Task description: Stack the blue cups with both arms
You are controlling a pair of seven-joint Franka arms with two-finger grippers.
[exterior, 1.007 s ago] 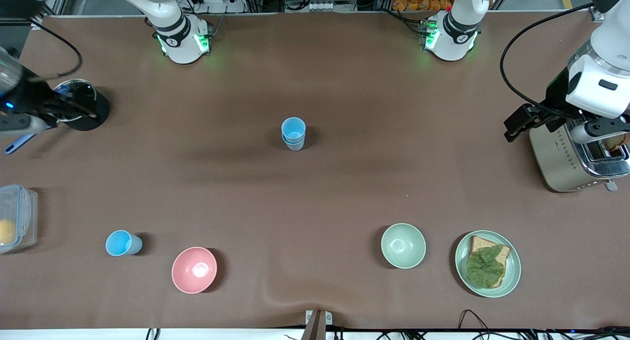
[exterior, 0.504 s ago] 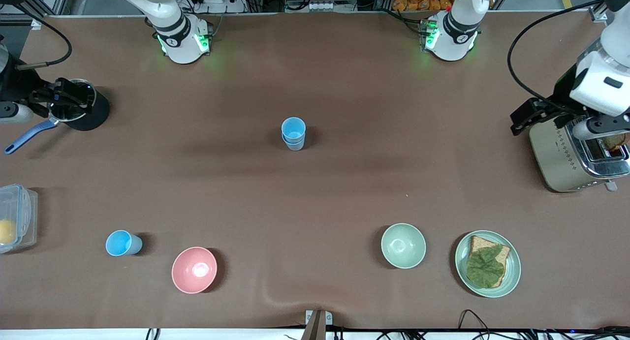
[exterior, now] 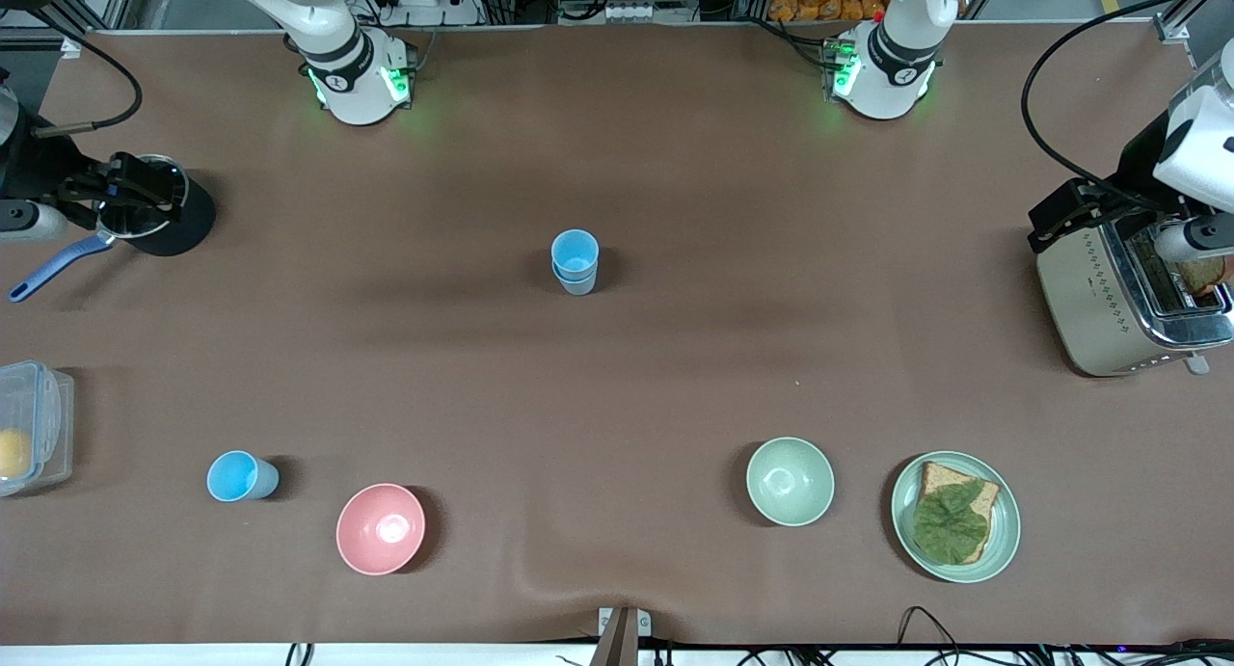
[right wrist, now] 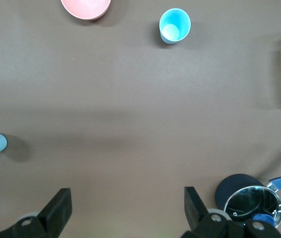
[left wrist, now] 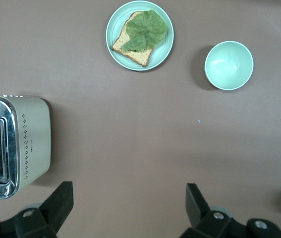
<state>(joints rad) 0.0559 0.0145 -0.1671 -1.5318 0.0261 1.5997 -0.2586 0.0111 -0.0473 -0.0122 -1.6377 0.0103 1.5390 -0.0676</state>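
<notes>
We see two blue cups (exterior: 575, 261) nested mid-table; a third cup (exterior: 241, 477) stands nearer the camera. The left gripper (exterior: 1060, 218), fingers apart, hangs over the toaster (exterior: 1123, 305); the right gripper (exterior: 125, 192), fingers apart, is over the saucepan (exterior: 159, 218).

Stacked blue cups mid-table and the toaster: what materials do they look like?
Stacked pair of blue tumbler cups: likely plastic, matte, with uniform opaque colour and thin rims. Beige toaster with chrome top: seemingly painted metal sides with a dotted pattern; the top looks like polished metal, since it reflects like a mirror.
</notes>
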